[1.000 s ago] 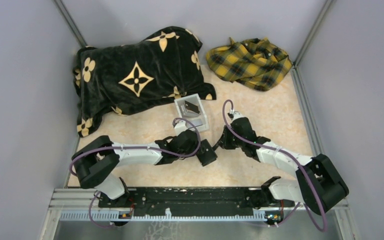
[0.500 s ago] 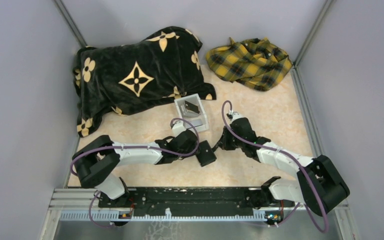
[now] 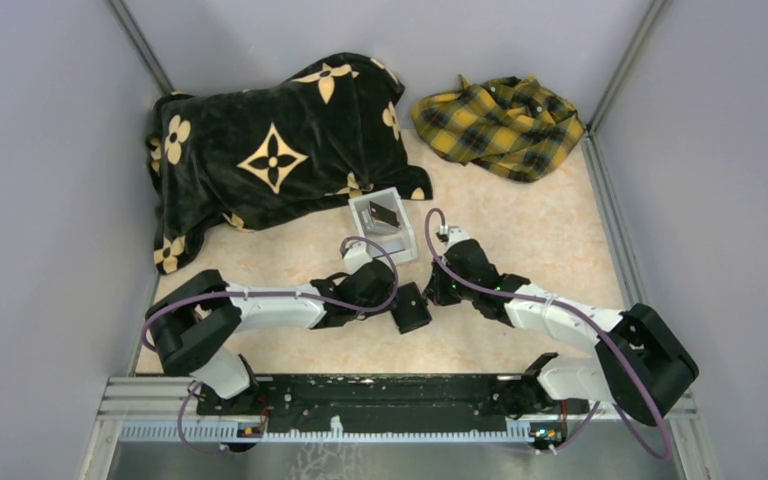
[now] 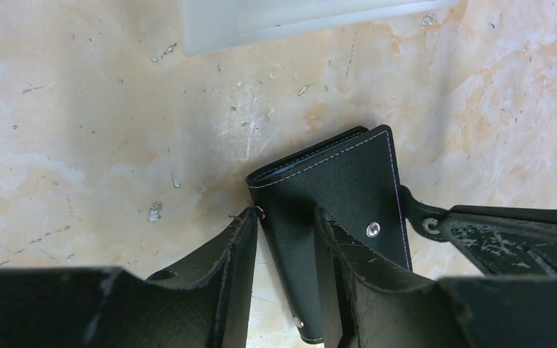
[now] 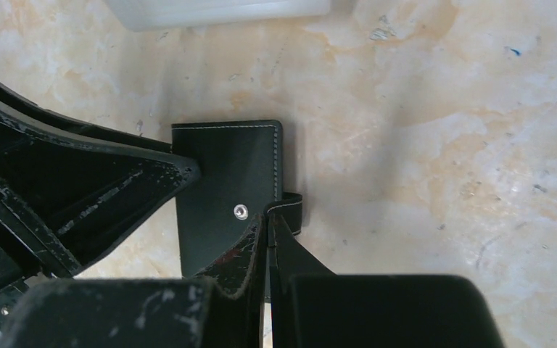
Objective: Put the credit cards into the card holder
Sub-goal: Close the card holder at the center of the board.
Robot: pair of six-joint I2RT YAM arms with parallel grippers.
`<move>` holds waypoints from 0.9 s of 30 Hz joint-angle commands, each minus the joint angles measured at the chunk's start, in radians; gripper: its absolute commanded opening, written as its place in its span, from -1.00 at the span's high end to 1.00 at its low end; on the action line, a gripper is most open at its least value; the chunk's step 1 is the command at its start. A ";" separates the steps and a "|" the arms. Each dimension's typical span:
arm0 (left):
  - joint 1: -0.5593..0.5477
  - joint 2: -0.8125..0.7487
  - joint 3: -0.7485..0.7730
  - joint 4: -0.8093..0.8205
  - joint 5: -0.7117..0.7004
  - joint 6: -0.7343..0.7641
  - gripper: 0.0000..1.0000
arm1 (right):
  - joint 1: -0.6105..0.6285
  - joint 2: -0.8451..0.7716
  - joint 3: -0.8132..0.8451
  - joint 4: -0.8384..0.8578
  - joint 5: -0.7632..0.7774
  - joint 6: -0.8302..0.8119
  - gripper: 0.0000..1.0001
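Note:
The card holder [image 4: 341, 185], a closed black wallet with a metal snap, lies on the marble table. My left gripper [image 4: 284, 217] is part open around its folded edge, one finger on each side. My right gripper [image 5: 270, 214] is shut on the wallet's short strap [image 5: 291, 208]; the wallet also shows in the right wrist view [image 5: 225, 170]. In the top view both grippers meet at mid-table, left [image 3: 407, 305] and right [image 3: 436, 290]. One dark credit card [image 3: 384, 215] leans inside the clear-white box [image 3: 406, 238]. Other, lighter cards are visible there too.
The clear-white box stands just beyond the grippers, its wall at the top of the left wrist view [image 4: 297, 18]. A black floral blanket [image 3: 270, 150] lies at the back left and a yellow plaid cloth [image 3: 500, 125] at the back right. Grey walls enclose the table.
My right arm has moved left towards the wallet, bringing its gripper close against the left gripper. The left arm has barely moved.

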 commanded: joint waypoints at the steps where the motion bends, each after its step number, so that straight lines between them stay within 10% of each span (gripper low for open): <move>1: 0.000 0.053 -0.016 -0.077 0.036 -0.001 0.17 | 0.054 0.035 0.063 0.003 0.056 -0.013 1.00; 27: 0.000 0.050 -0.021 -0.071 0.044 -0.007 0.17 | 0.242 0.212 0.173 -0.109 0.339 -0.031 1.00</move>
